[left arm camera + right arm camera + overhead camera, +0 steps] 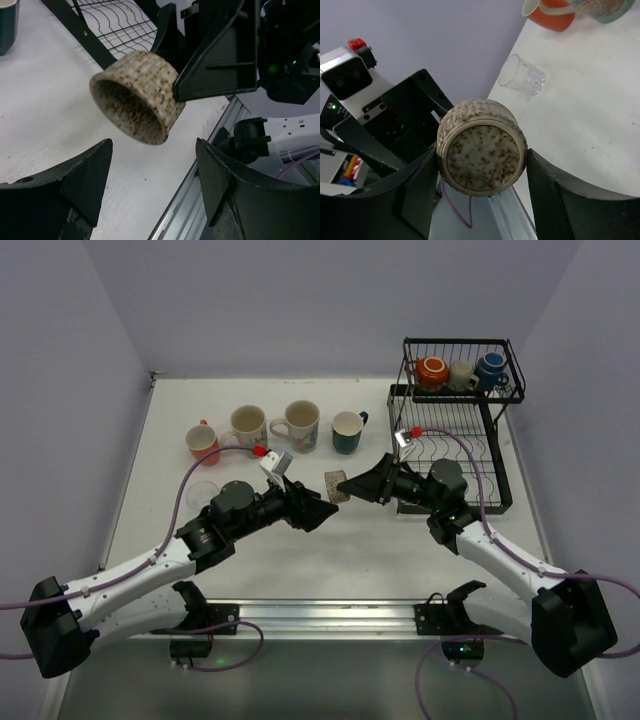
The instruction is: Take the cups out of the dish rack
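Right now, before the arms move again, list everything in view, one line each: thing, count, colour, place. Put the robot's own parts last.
table mugs: four, orange-red mug, cream mug, patterned mug, dark teal mug, in a row left of the rack
basket mugs: three, orange mug, beige mug, blue mug, rack's upper basket
speckled cup: one, beige-brown, held in the air
clear glass: one, colourless, table, near orange-red mug
dish rack: one, black wire, right rear
table: one, white
left gripper: black, open, facing the cup
right gripper: black, shut on speckled cup
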### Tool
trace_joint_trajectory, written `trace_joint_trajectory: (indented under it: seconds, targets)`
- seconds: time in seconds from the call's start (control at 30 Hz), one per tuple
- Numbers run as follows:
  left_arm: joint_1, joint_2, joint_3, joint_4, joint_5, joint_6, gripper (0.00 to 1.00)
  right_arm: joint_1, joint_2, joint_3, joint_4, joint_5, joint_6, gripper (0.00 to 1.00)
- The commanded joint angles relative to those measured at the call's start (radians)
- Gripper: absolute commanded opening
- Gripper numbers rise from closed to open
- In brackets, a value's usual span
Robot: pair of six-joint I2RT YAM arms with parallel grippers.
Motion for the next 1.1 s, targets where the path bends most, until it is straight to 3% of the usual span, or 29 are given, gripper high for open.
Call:
trace_joint_trajectory:
  seconds: [0.0, 0.13, 0.23, 0.4, 0.53, 0.6, 0.67, 0.7, 0.9, 1.07]
  targets:
    - [0.003, 0.017, 0.001, 0.143, -0.029, -0.058, 0.71, 0.013, 0.052, -0.033, 0.310, -0.117, 0.135, 0.45]
    - [0.003, 0.030, 0.005, 0.161, -0.044, -0.056, 0.67, 0.022, 0.103, -0.043, 0.374, -0.145, 0.179, 0.45]
    - [0.003, 0.050, 0.009, 0.177, -0.035, -0.052, 0.52, 0.034, 0.136, -0.062, 0.466, -0.154, 0.227, 0.45]
    - [0.003, 0.073, 0.015, 0.186, -0.027, -0.035, 0.40, 0.057, 0.208, -0.068, 0.563, -0.173, 0.291, 0.45]
    - [0.003, 0.072, 0.017, 0.183, -0.046, -0.015, 0.00, 0.079, 0.252, -0.071, 0.623, -0.167, 0.330, 0.49]
    - [0.003, 0.061, 0.029, 0.130, -0.087, 0.000, 0.00, 0.082, 0.258, -0.077, 0.638, -0.164, 0.336, 0.64]
    - [0.003, 0.049, 0.053, 0.051, -0.168, 0.014, 0.00, 0.080, 0.244, -0.092, 0.635, -0.133, 0.328, 0.95]
    - [0.003, 0.047, 0.063, -0.031, -0.190, 0.039, 0.00, 0.079, 0.235, -0.095, 0.623, -0.122, 0.319, 0.99]
    - [0.006, 0.112, 0.202, -0.491, -0.455, 0.056, 0.00, 0.079, 0.128, -0.105, 0.415, -0.026, 0.192, 0.99]
    - [0.080, 0.280, 0.313, -0.685, -0.517, 0.071, 0.00, 0.079, -0.055, -0.073, -0.019, 0.135, -0.075, 0.99]
